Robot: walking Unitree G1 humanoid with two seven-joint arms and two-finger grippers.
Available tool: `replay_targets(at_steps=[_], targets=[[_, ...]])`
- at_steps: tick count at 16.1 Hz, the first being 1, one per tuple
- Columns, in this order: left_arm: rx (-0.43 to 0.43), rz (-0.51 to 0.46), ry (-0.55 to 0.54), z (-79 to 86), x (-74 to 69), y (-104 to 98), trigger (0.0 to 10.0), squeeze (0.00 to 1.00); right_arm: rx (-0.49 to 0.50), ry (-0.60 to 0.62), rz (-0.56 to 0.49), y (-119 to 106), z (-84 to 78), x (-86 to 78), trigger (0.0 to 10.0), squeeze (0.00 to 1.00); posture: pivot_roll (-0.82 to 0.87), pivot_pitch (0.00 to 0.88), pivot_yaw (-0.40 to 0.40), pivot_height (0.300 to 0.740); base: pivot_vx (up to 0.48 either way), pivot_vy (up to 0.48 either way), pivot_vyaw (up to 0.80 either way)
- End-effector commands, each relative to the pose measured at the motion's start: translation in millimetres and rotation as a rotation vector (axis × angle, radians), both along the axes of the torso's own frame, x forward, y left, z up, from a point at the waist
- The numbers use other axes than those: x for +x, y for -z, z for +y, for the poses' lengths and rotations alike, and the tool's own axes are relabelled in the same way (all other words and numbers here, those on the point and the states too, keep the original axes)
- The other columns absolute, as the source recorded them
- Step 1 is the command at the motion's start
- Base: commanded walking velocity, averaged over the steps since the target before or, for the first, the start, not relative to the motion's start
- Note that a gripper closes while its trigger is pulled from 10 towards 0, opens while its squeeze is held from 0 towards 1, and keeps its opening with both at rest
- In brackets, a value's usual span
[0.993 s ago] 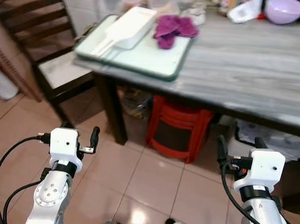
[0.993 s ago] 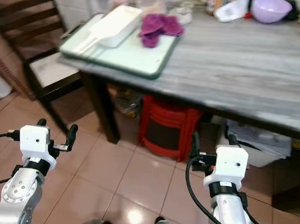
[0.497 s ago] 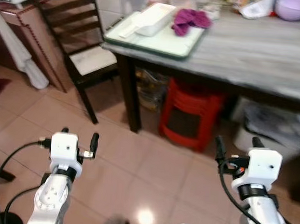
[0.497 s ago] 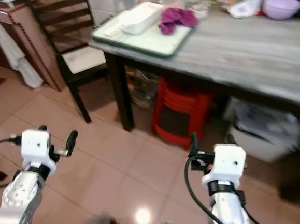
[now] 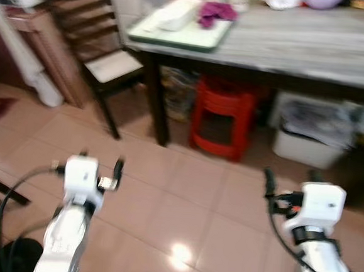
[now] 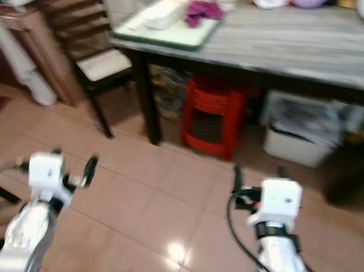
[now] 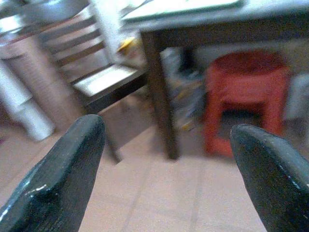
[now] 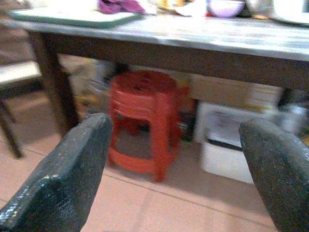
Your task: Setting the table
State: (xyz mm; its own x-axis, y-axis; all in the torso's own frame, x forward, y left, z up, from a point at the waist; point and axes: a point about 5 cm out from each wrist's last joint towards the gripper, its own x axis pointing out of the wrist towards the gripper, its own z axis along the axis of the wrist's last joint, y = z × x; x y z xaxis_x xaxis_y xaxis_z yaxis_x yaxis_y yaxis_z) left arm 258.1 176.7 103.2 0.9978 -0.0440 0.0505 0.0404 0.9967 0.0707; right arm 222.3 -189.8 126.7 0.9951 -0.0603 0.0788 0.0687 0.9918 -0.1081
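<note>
A grey-streaked table [image 5: 315, 42] runs across the top of the head views, from the upper middle to the right edge. On its left end, in the upper middle of the frame, lies a pale green tray [image 5: 180, 35] carrying a white oblong container [image 5: 176, 12] and, just beside it, a crumpled purple cloth [image 5: 217, 11]. Farther along the tabletop, at the very top edge, a lilac bowl [image 6: 309, 0] sits near some blurred white items that cannot be told apart.

Under the table stands a stack of red stools [image 5: 220, 117], with a white bin [image 5: 306, 146] to its right holding crumpled bags. A dark wooden chair [image 5: 108, 67] with a pale seat is at the upper left, beside the table's corner leg.

Both arms are held low over the pinkish tiled floor [image 5: 183, 199], well apart from the table. The left gripper [image 5: 97, 167] shows at the lower left and the right gripper [image 5: 289, 182] at the lower right — each with its fingers spread wide and nothing between them. In the left wrist view the black fingertips [image 7: 67, 164] frame the table leg and the red stools; in the right wrist view the fingertips [image 8: 72, 179] frame the stools and the white bin — the whole scene is softly blurred.
</note>
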Motion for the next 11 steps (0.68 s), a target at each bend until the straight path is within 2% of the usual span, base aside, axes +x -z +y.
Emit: replay_targets(at_steps=[1, 3, 10, 11], targets=[[0.001, 0.032, -0.010, 7.0, -5.8, 7.1, 10.0, 0.00, 0.016, -0.020, -0.009, -2.6, 7.0, 1.0, 10.0, 0.00, -0.11, 0.170, 0.088, 0.740, 0.000, 0.000, -0.49], [0.001, 0.023, 0.012, 3.7, -3.4, 5.2, 10.0, 0.00, 0.013, -0.021, -0.011, -3.4, 6.4, 2.0, 10.0, 0.00, -0.11, 0.170, 0.085, 0.740, 0.000, 0.000, -0.48], [-0.027, 0.019, 0.043, -1.2, -2.2, 5.0, 10.0, 0.00, 0.005, -0.026, -0.022, -6.3, 6.9, 3.3, 10.0, 0.00, -0.11, 0.172, 0.082, 0.740, 0.000, 0.000, 0.00], [-0.028, 0.019, 0.044, -1.5, -2.3, 4.9, 10.0, 0.00, 0.003, -0.026, -0.024, -6.8, 6.8, 3.3, 10.0, 0.00, -0.11, 0.173, 0.082, 0.740, 0.000, -0.364, 0.00]])
